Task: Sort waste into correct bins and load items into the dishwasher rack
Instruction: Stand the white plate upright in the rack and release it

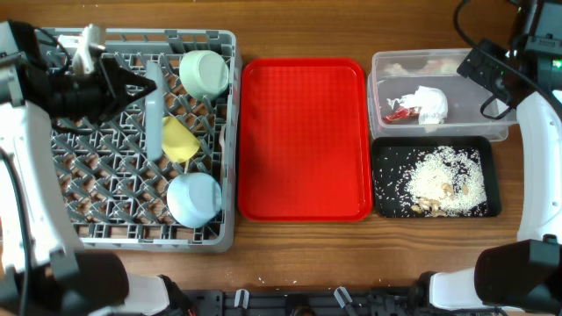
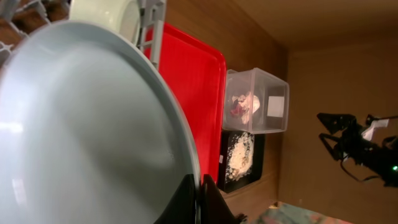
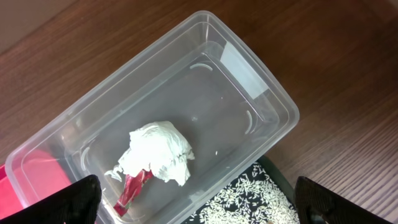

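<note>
The grey dishwasher rack holds a mint-green bowl, a yellow cup, a second pale bowl and white plastic cutlery. My left gripper is shut on the rim of the pale blue plate, which stands on edge in the rack. In the left wrist view the plate fills the left half of the frame, with the jaws pinching its rim. My right gripper is open and empty above the clear tub, which holds the white napkin and red wrapper. Rice lies in the black tray.
The flat red tray lies bare between the rack and the bins. The clear tub sits behind the black tray at the right. The right arm reaches over the table's right edge. Bare wood runs along the front.
</note>
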